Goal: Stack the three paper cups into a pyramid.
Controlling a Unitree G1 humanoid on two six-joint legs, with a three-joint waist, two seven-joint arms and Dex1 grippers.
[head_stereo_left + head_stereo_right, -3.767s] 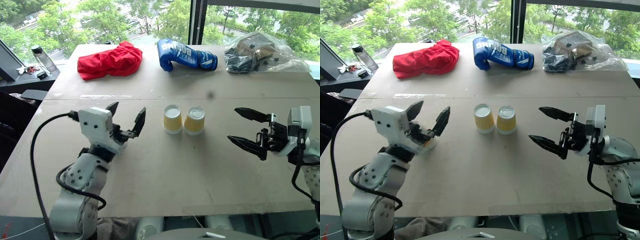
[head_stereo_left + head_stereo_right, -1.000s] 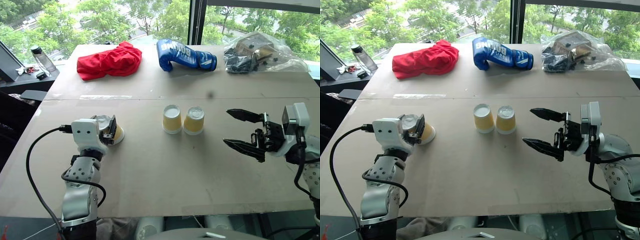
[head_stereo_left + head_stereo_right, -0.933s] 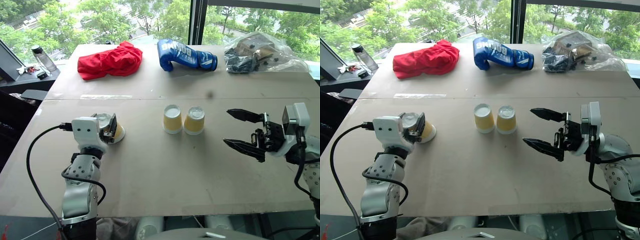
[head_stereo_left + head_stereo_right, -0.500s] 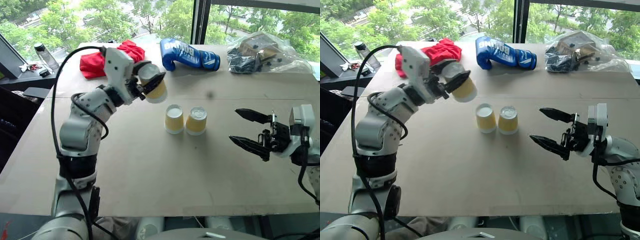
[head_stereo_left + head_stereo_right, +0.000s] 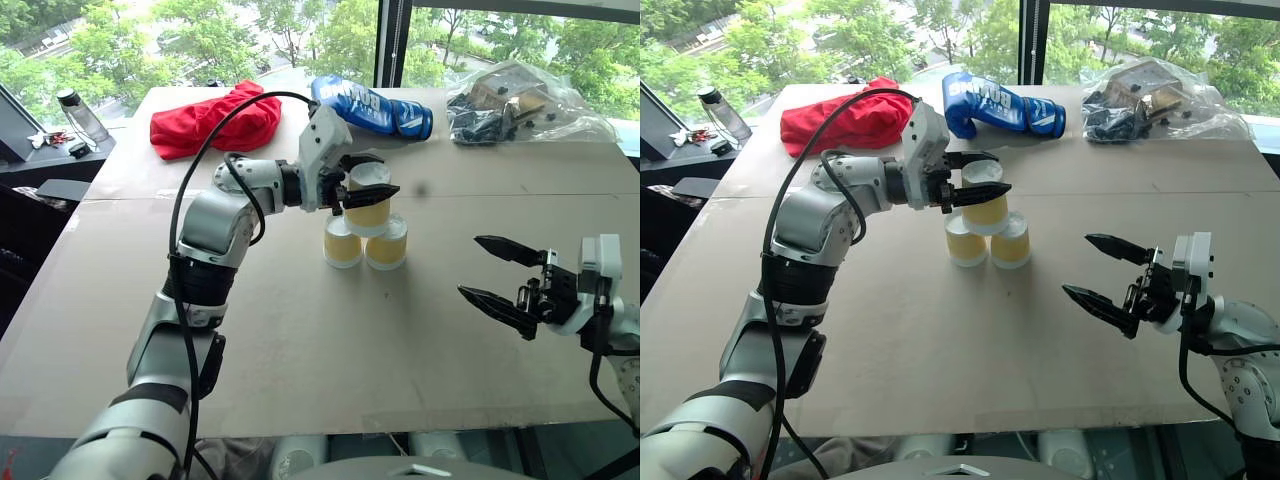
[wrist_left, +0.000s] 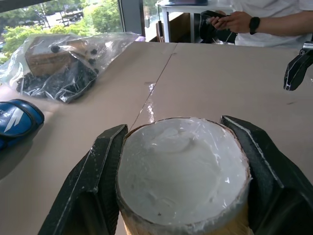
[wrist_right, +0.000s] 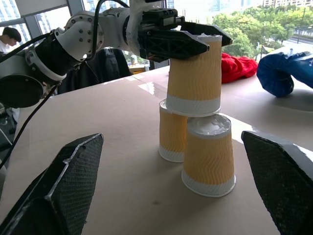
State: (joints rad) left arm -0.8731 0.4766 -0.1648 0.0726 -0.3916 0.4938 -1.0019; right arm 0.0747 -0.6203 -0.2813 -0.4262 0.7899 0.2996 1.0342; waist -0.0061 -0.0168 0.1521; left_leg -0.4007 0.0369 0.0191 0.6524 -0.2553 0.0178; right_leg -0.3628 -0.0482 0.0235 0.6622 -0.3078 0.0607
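While the left gripper (image 5: 366, 186) clasps the top cup (image 5: 367, 199) on two base cups (image 5: 364, 242) mid-table, off-centre release could topple it; right gripper (image 5: 507, 283) spread, empty.

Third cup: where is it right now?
In the eye views, the third cup sits mid-table in the left hand, directly atop the two base cups.

My left gripper (image 5: 368, 184) is clamped on an upside-down paper cup (image 5: 368, 198), holding it right over the two cups (image 5: 365, 243) standing side by side on the table (image 5: 300, 340). My right gripper (image 5: 497, 276) hangs spread wide, well off to the side. Behind them lie the red cloth (image 5: 214, 118), the blue boxing glove (image 5: 372, 106) and the plastic bag (image 5: 518, 103).
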